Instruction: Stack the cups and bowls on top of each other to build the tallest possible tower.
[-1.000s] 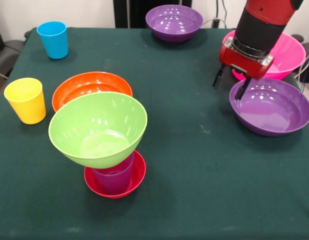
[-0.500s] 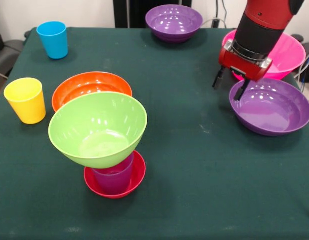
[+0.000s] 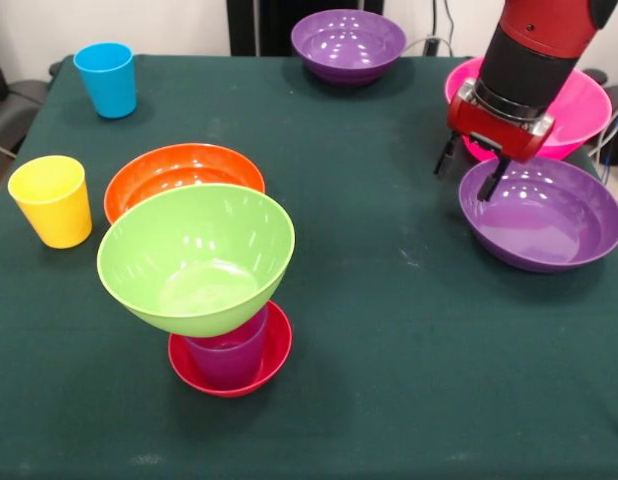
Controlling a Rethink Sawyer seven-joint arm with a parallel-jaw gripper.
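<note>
1. While the red and black arm (image 3: pixel 534 45) comes down at the far right, its gripper (image 3: pixel 472 172) hangs with jaws parted moderately and nothing between them; one finger sits outside the left rim of the near purple bowl (image 3: pixel 542 215) and the other over its inside edge, though actual contact cannot be told.
2. Just behind that bowl sits the big pink bowl (image 3: pixel 579 100), partly hidden by the arm.
3. A second purple bowl (image 3: pixel 349 44) stands at the far edge of the table (image 3: pixel 389 320), near the middle.
4. At the near left stands the tower: a small red bowl (image 3: pixel 274 355) on the table, a purple cup (image 3: pixel 229 358) upright in it, and a lime green bowl (image 3: pixel 196 258) on top, tilted toward the left.
5. Right behind the tower lies the wide orange bowl (image 3: pixel 179 170).
6. Further left stands the yellow cup (image 3: pixel 51 200), and the blue cup (image 3: pixel 106 79) is at the far left corner.
</note>
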